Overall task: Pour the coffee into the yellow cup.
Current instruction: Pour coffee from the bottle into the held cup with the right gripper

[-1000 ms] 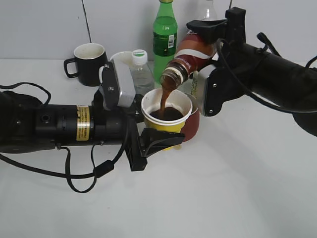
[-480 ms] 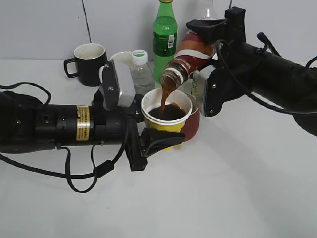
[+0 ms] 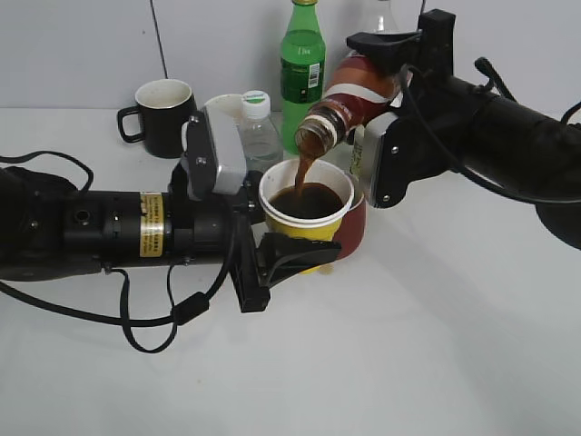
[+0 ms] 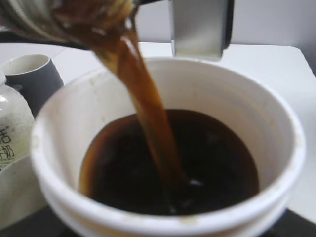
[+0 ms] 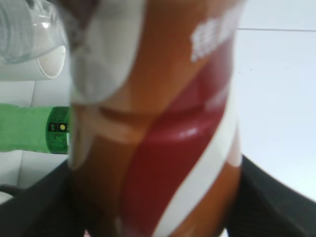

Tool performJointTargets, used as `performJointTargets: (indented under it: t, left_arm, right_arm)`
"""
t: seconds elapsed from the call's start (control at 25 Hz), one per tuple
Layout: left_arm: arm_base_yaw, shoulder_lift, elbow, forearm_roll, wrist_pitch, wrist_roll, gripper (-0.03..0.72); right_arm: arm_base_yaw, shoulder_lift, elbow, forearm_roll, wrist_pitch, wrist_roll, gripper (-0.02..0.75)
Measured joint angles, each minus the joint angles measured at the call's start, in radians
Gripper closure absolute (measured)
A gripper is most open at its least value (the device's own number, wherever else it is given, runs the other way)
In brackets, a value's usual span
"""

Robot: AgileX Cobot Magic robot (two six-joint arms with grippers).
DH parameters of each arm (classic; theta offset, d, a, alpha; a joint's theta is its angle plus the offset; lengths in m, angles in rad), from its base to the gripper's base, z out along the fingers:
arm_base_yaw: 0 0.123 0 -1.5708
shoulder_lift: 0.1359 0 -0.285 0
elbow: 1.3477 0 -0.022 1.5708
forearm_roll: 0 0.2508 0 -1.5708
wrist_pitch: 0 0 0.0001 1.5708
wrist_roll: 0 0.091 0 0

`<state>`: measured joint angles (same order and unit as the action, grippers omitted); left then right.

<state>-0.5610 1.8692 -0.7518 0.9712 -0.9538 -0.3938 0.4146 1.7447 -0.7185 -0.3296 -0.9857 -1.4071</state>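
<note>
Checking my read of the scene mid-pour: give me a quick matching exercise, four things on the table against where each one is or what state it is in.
Things:
1. coffee bottle
2. yellow cup
3. green bottle
4. black mug

States:
A. upright at the back wall, behind the pour
B. tipped mouth-down in the right gripper, streaming dark liquid
C. standing at the back left, handle to the left, apart from both arms
D. held by the left gripper, holding dark coffee

Pairs: 1-B, 2-D, 3-A, 4-C
</note>
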Motion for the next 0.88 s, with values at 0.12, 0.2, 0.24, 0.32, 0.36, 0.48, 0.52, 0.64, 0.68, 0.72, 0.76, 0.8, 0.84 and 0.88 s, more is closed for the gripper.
performJointTargets:
  t: [0.12,0.2,0.24,0.32,0.36,0.48,0.52,0.64,0.68,0.72,0.76,0.8,0.84,0.88]
  left_arm:
    - [0.0,0.0,0.0,-0.003,-0.016,0.0,0.237]
    - [0.0,0.0,0.0,-0.009,-0.03,0.0,0.237]
    - [0.0,0.0,0.0,-0.02,-0.046,0.0,0.237]
    - [0.0,0.0,0.0,-0.032,-0.053,0.0,0.237]
    - [0.0,0.0,0.0,-0.04,-0.055,0.0,0.237]
    - [0.0,0.0,0.001,-0.063,-0.059,0.0,0.237]
    - [0.001,0.0,0.001,-0.065,-0.059,0.0,0.237]
    - [0.017,0.0,0.002,-0.071,-0.059,0.0,0.237]
    - [0.021,-0.001,0.002,-0.071,-0.059,0.0,0.237]
    - [0.044,-0.002,0.003,-0.071,-0.058,0.0,0.237]
    - [0.052,-0.002,0.004,-0.071,-0.056,0.0,0.237]
    - [0.068,-0.003,0.004,-0.072,-0.057,0.0,0.237]
    - [0.082,-0.004,0.004,-0.072,-0.056,0.0,0.237]
    - [0.107,-0.004,0.005,-0.072,-0.054,0.0,0.237]
  right_arm:
    - [0.0,0.0,0.0,0.001,0.0,0.052,0.231]
    - [0.0,0.0,0.0,0.002,-0.003,0.093,0.231]
    - [0.0,0.0,0.0,0.003,-0.008,0.108,0.231]
    - [0.0,0.0,0.0,0.006,-0.018,0.157,0.231]
    - [0.0,0.0,0.0,0.008,-0.026,0.187,0.231]
    - [0.0,0.0,0.0,0.026,-0.045,0.299,0.231]
    - [0.0,0.0,0.0,0.036,-0.045,0.336,0.231]
    - [0.0,0.0,0.0,0.092,-0.046,0.473,0.231]
    - [0.0,0.0,0.0,0.12,-0.046,0.516,0.231]
    - [0.0,0.0,0.0,0.153,-0.047,0.575,0.231]
    - [0.0,0.0,0.0,0.186,-0.048,0.645,0.231]
    - [0.0,0.0,0.0,0.212,-0.048,0.713,0.231]
    - [0.0,-0.001,0.002,0.239,-0.051,0.801,0.231]
    - [0.0,-0.001,0.007,0.258,-0.051,0.883,0.231]
